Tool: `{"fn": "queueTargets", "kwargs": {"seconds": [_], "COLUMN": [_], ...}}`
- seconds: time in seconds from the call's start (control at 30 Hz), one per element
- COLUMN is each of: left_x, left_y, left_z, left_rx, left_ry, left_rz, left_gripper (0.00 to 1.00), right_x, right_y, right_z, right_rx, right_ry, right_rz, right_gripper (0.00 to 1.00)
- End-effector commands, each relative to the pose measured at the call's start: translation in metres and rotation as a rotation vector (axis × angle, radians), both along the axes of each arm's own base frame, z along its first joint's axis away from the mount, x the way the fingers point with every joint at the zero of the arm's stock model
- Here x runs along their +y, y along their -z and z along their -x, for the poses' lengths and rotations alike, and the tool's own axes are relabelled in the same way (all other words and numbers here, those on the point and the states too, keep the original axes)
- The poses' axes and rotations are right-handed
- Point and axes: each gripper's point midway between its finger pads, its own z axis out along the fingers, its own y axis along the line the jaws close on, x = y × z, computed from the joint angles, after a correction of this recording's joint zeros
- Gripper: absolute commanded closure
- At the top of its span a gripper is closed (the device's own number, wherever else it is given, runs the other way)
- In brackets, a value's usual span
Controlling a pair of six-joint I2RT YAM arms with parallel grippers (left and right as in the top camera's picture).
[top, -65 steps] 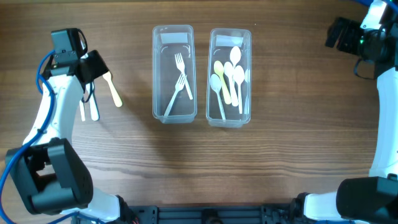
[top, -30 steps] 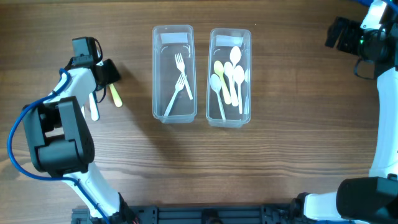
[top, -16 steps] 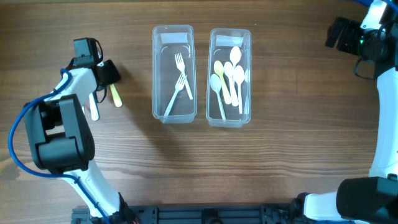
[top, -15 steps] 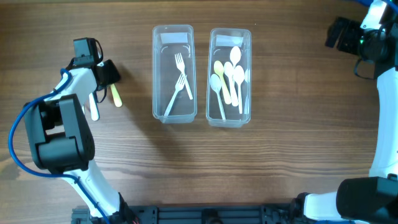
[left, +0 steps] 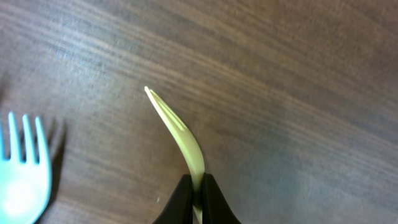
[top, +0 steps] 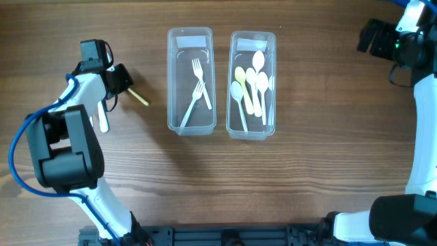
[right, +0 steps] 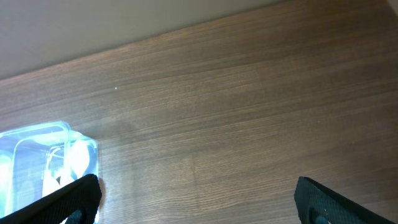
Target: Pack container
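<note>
Plainly the yellow fork (left: 181, 134) is pinched in the closed left gripper (left: 193, 190) at upper left of the overhead view, tines perhaps just off the table (top: 307, 178). A pale blue fork (left: 22, 180) lies beside it. The fork container (top: 190, 41) and spoon container (top: 252, 41) stand at centre. The right gripper (top: 372, 37) gapes wide and empty at upper right.

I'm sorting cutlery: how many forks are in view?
4: two white forks in the left container, one yellow fork in the left gripper, one pale blue fork on the table. The arm may hide more.
</note>
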Motion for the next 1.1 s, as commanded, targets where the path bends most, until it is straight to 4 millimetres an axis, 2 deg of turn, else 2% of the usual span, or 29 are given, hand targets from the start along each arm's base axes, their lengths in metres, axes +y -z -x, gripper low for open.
{"fn": "queueTargets", "kwargs": {"seconds": [0.0, 0.27, 0.33, 0.57, 0.8, 0.93, 1.07], "left_x": [0.001, 0.0, -0.009, -0.068, -0.135, -0.169, -0.188], "left_y": [-0.028, -0.086, -0.098, -0.142, -0.178, -0.182, -0.174], "left_z": [0.002, 0.005, 0.006, 0.005, 0.017, 0.024, 0.029], "left_rx": [-0.04, -0.139, -0.163, -0.266, -0.345, -0.361, -0.339], "left_ry": [-0.005, -0.005, 0.019, 0.176, 0.347, 0.465, 0.532], "left_rz": [-0.011, -0.026, 0.001, 0.058, 0.057, 0.035, 0.0], "left_gripper": [0.96, 0.96, 0.96, 0.96, 0.96, 0.96, 0.96], "right_x": [0.002, 0.002, 0.002, 0.002, 0.002, 0.002, 0.002], "right_y": [0.001, 0.001, 0.001, 0.001, 0.001, 0.001, 0.001], "right_z": [-0.002, -0.002, -0.002, -0.002, -0.002, -0.002, -0.002], "right_rx": [0.001, 0.001, 0.001, 0.001, 0.001, 0.001, 0.001], "right_ry": [-0.013, -0.013, -0.013, -0.013, -0.013, -0.013, -0.013], "right_rz": [0.004, 0.004, 0.004, 0.004, 0.004, 0.004, 0.004], "right_gripper": [0.0, 0.0, 0.0, 0.0, 0.0, 0.0, 0.0]}}
